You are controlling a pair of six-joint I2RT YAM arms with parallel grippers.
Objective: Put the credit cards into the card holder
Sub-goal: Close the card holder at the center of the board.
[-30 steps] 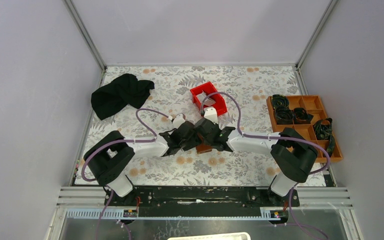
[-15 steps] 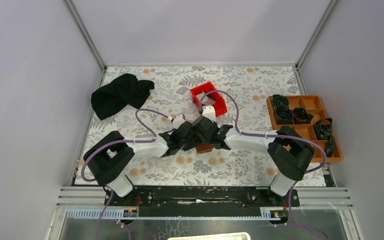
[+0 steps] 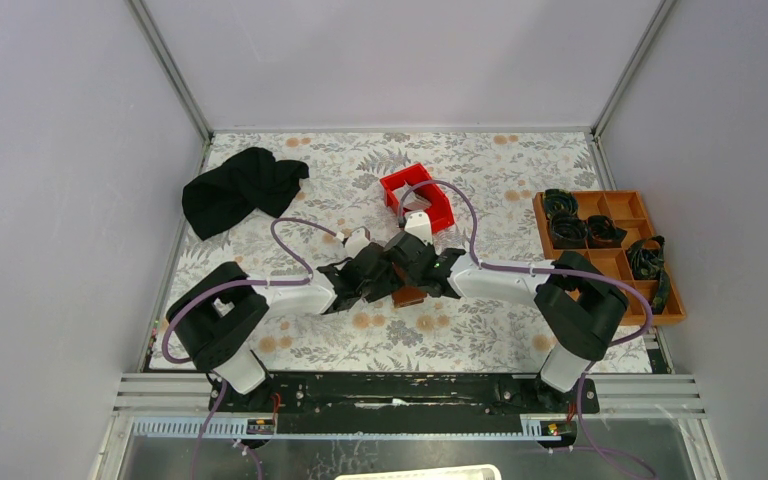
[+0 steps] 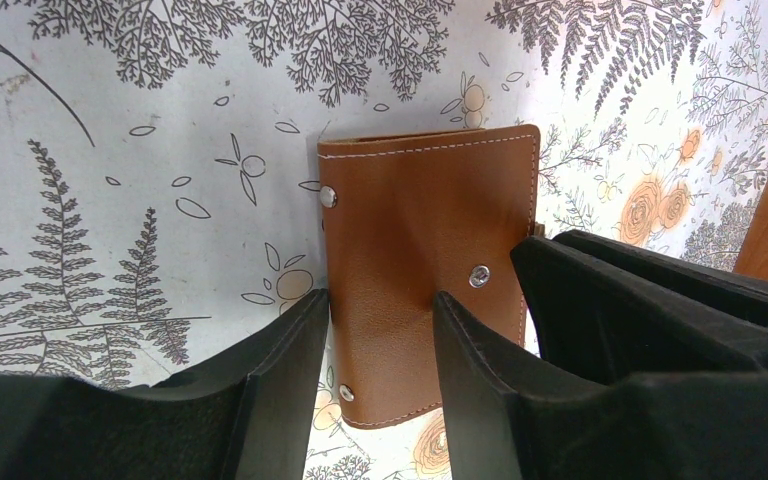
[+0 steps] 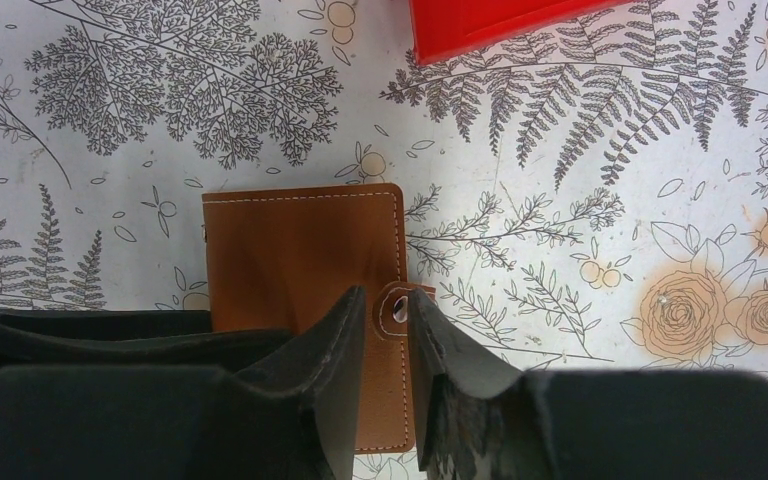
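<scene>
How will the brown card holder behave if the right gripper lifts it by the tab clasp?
The card holder looks like thin stitched leather, so it would probably flex or fall open rather than stay rigid. Lying flat, it should not roll. The tab clasp between the jaws of the right gripper is small, so it may slip free.

Left hand [image 4: 380, 310] and right hand [image 5: 388, 305] tight together over the card holder [image 4: 425, 220] (red bin [image 5: 500, 25] just behind), open table [image 3: 460, 335] nearside.

Crumpled black cloth [image 3: 242, 190] far left, red bin [image 3: 417, 196] mid-table, orange-brown compartment tray [image 3: 624, 206] right, floral tablecloth [image 3: 500, 165]
</scene>
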